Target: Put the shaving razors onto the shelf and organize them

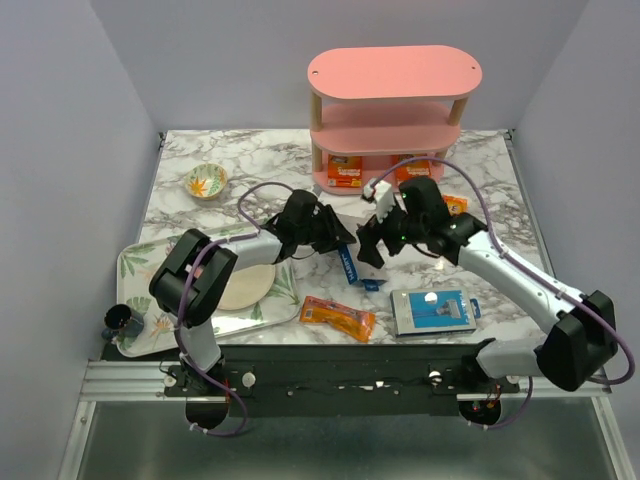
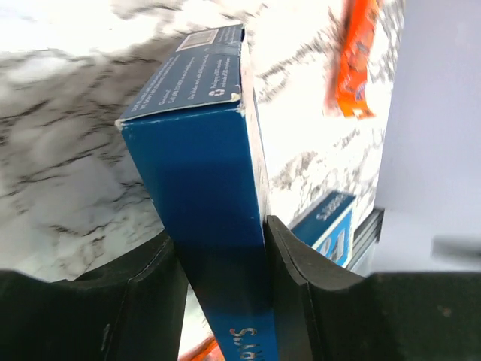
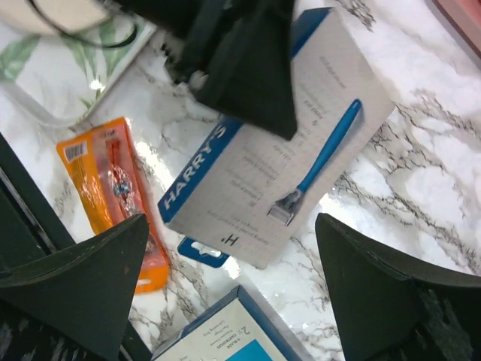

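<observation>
**Blue razor card clamped on edge by the left tool; right tool spread beside it**

Centre of the overhead view: the left tool (image 1: 338,236) is clenched on the held razor card (image 1: 352,262). The card stands on edge and shows its broad grey face and a narrow blue strip. Its long axis runs from upper left to lower right of the frame, with the hang tab at the lower-right end.

In the left wrist view, the two fingers (image 2: 297,278) press this card from both sides near one short end. The card extends away toward the top of the frame.

In the right wrist view, the card's printed grey face is turned to the camera, long axis from lower left to upper right. The pictured razor's head points lower left and its handle upper right. Whether the tab end touches the desk (image 1: 250,160) cannot be told.

The right tool (image 1: 372,250) sits just beside the held card. It is released, fingers wide apart and gripping nothing.

The second razor card (image 1: 432,311) lies flat and face up at lower right of centre, long axis roughly left to right.

Orange packets:
- The loose orange packet (image 1: 337,318) lies flat at lower centre, near the second card.
- The partly hidden orange packet (image 1: 455,205) lies behind the right arm.
- The two shelved orange packets (image 1: 345,170) sit side by side on the lowest board of the shelf (image 1: 395,72), at top centre.

The floral tray (image 1: 140,262) occupies the lower left.
</observation>
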Robot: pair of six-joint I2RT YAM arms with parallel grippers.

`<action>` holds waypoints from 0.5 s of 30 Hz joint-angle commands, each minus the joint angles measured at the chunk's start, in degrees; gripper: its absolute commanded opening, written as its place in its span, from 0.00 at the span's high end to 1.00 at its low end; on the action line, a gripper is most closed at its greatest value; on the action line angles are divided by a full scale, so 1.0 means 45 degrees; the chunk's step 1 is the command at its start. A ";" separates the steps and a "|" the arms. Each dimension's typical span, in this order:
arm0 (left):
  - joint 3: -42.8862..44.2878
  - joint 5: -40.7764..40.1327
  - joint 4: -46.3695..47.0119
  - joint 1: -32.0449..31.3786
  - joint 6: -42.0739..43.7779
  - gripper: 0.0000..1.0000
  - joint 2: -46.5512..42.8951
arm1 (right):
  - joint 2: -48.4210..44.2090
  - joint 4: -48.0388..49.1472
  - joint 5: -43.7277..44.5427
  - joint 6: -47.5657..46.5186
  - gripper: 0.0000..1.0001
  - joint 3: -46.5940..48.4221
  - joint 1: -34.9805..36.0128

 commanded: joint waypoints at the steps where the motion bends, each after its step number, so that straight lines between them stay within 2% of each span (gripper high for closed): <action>1: 0.0345 -0.1979 -0.2015 0.0211 -0.1989 0.64 -0.0024 | -0.0186 0.0424 0.3854 -0.2040 0.00 -0.0809 0.1879; 2: 0.0325 -0.2039 -0.2076 0.0211 -0.2651 0.64 -0.0082 | -0.0204 0.0423 0.3971 -0.2098 0.00 -0.0828 0.2482; 6: 0.0170 -0.2292 -0.2076 0.0231 -0.2988 0.64 -0.0550 | -0.0323 0.1418 0.5431 -0.3500 0.00 -0.1646 0.4320; 15: -0.0788 -0.2586 -0.2565 0.0660 -0.4201 0.64 -0.1293 | 0.1452 0.1421 0.5925 -0.3737 0.00 -0.0770 0.5319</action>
